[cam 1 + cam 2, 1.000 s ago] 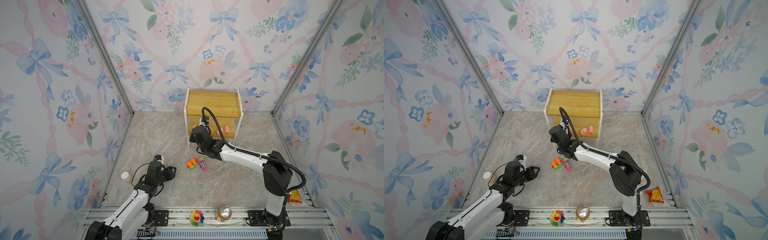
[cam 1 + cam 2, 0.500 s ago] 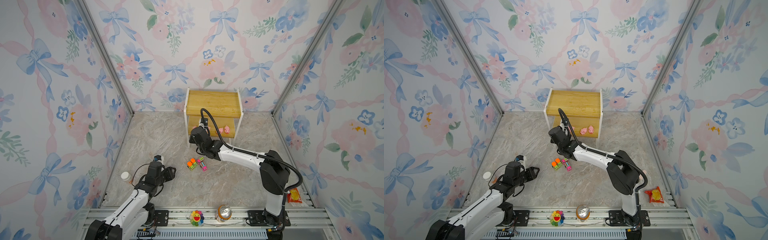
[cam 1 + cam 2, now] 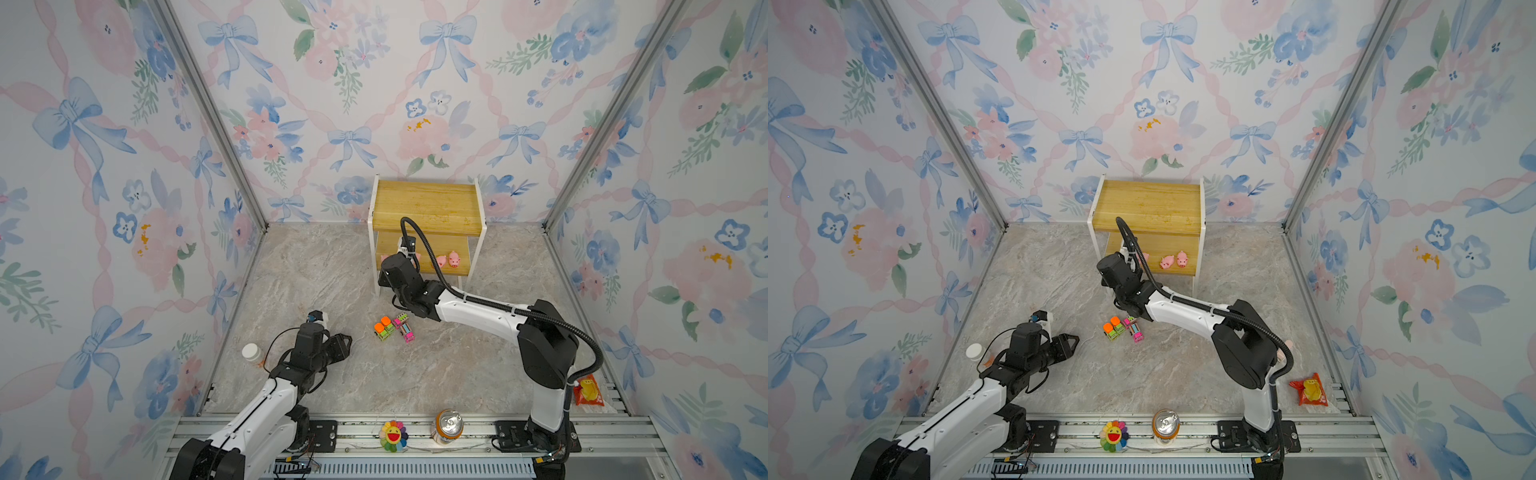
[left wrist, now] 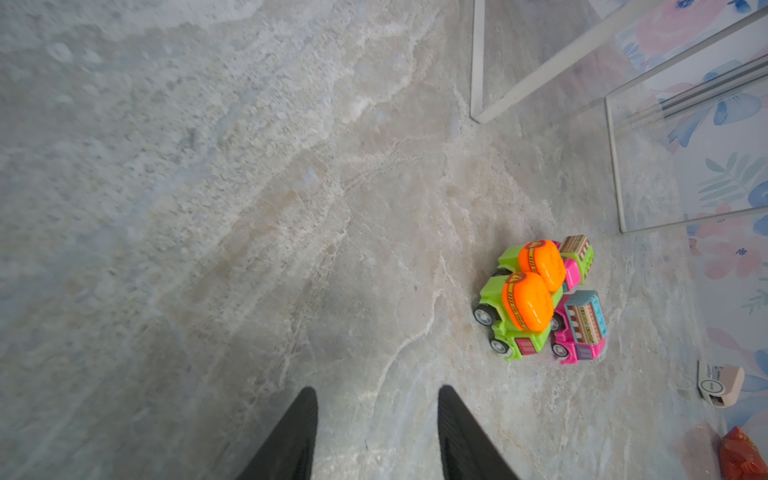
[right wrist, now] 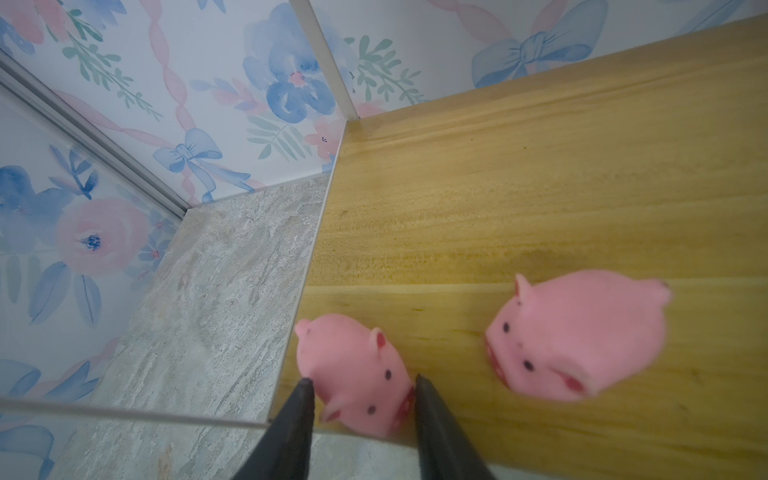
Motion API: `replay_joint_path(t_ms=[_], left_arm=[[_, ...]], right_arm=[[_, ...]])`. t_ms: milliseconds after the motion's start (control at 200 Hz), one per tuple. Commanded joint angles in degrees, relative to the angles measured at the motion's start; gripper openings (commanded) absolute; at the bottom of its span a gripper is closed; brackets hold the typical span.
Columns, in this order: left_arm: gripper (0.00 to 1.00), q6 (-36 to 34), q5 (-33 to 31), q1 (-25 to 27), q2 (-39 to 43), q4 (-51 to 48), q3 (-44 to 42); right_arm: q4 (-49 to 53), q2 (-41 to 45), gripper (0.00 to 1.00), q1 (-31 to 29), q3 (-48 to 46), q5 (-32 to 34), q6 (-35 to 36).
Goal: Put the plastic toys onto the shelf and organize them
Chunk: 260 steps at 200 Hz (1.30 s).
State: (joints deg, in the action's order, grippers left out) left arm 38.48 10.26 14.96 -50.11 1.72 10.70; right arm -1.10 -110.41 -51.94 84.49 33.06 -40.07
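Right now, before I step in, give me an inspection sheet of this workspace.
Surface: marble-look tabletop, nothing spilled seen.
Job's things: shelf; four pigs on its lower board; four trucks clustered on the tabletop.
Clutter: rainbow flower, can, red packet, white-capped bottle.
Grippers: left gripper open, empty; right gripper fingers flank the edge pig, grip unclear.
Cables: black hose arcs across the shelf front.
Surroundings: floral wallpaper walls, front rail.

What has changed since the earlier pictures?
The right gripper opened slightly at the two-tier yellow wooden shelf, jaws flanking a tiny pink plastic pig on the lower board's edge; release unclear. Left gripper, green and pink toy trucks, other pigs: unchanged.
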Motion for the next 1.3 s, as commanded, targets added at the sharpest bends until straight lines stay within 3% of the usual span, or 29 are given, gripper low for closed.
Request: replay_joint_path(t_ms=[0, 1295], left_arm=[[0.48, -1.54, -0.47, 0.14, -0.51, 1.07, -0.58], [0.49, -1.52, -0.06, 0.16, -0.14, 1.36, -0.86]], right_arm=[[-0.57, -1.12, 0.42, 0.69, 0.57, 1.12, -0.08], [-2.69, 0.74, 0.42, 0.96, -1.64, -3.66, -1.33]])
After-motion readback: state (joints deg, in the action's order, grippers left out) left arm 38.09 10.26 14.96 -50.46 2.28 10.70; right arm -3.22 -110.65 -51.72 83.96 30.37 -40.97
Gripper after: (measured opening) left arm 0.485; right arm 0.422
